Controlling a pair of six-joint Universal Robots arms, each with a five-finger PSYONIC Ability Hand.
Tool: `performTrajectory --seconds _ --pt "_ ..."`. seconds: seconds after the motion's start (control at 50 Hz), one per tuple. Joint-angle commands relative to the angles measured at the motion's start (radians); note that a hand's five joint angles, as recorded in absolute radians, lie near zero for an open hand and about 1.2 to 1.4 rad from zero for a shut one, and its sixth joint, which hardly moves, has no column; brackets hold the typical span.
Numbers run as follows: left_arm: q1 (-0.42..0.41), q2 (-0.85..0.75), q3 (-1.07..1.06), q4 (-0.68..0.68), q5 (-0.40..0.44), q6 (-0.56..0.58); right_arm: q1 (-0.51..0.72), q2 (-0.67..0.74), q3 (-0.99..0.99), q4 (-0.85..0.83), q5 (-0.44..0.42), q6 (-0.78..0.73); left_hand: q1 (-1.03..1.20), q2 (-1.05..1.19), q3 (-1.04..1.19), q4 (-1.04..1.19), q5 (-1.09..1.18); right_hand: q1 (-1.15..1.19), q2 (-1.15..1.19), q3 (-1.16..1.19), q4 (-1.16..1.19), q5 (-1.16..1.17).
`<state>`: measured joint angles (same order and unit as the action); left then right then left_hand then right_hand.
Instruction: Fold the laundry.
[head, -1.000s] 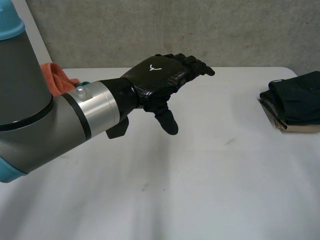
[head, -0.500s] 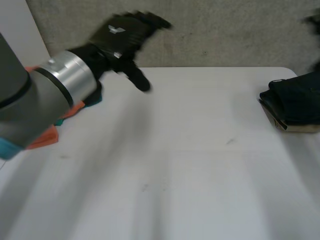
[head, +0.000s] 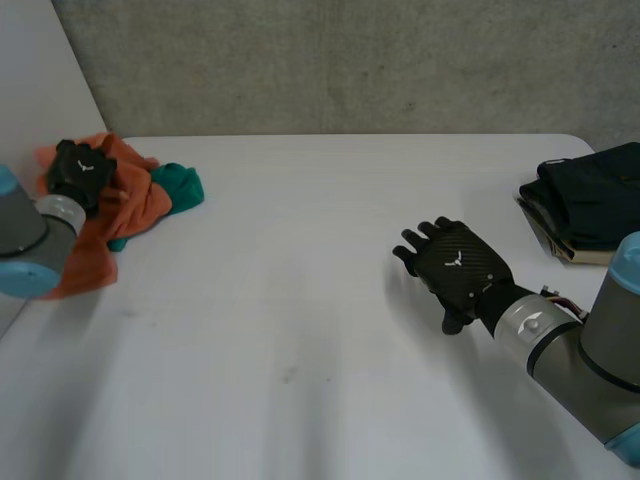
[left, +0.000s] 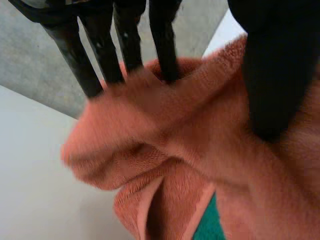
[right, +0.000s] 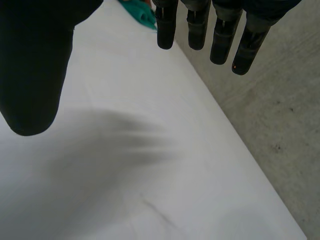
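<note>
My left hand (head: 80, 172) has swung off the middle of the table to its far left corner since a second ago, and my right hand (head: 455, 265), which was nowhere over the table then, now hangs above its right half. The white table (head: 300, 320) runs back to a grey wall (head: 350, 60). The orange towel (head: 130, 210) lies crumpled at that far left corner, part of it over the table's left edge, and my left hand sits on top of the heap. At the right edge, well apart from both hands, is a dark folded stack (head: 590, 195) of clothes. A teal cloth (head: 180, 186) pokes out from under the towel on the side nearest the table's middle, touching it. In my left wrist view my fingers (left: 167, 50) are straight with their tips sunk into a ridge of the towel and my thumb (left: 275, 70) is pressed on the ridge's other side. The view is blurred, but I seem to have that fold pinched between them. My right hand holds nothing: it is palm down with its fingers spread loose and well above the bare table top.
</note>
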<state>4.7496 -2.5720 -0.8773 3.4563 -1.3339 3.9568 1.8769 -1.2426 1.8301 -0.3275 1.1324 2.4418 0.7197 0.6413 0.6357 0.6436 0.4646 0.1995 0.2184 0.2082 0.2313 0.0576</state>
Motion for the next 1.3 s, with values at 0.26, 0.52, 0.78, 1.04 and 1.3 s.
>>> performTrajectory --seconds 0.26,0.52,0.78,1.04,1.3 --pt "-0.414 0.479 -0.405 0.165 -0.103 -0.321 -0.022 -0.008 -0.003 -0.01 0.023 0.011 0.677 0.755 0.761 0.753 0.757 -0.025 -0.044 -0.034 -0.057 -0.058" --pt "-0.753 0.51 -0.629 0.116 0.044 -0.659 -0.039 -0.012 -0.031 -0.01 0.121 0.013 -0.414 -0.335 -0.33 -0.338 -0.333 -0.025 -0.044 -0.034 -0.057 -0.058" --pt "-0.62 0.657 -0.609 -0.043 -0.117 -0.656 -0.067 -0.031 -0.104 0.031 0.107 0.14 -0.533 -0.454 -0.449 -0.457 -0.452 -0.025 -0.044 -0.034 -0.057 -0.058" --pt "-0.438 0.655 -0.608 -0.126 -0.237 -0.556 -0.051 0.011 -0.299 0.464 0.067 0.235 -0.515 -0.437 -0.431 -0.439 -0.434 -0.025 -0.044 -0.034 -0.057 -0.058" --pt "-0.272 0.268 -0.286 -0.109 0.019 -0.284 0.134 0.124 -0.255 0.371 0.225 0.39 -0.486 -0.407 -0.402 -0.41 -0.405 -0.025 -0.044 -0.034 -0.057 -0.058"
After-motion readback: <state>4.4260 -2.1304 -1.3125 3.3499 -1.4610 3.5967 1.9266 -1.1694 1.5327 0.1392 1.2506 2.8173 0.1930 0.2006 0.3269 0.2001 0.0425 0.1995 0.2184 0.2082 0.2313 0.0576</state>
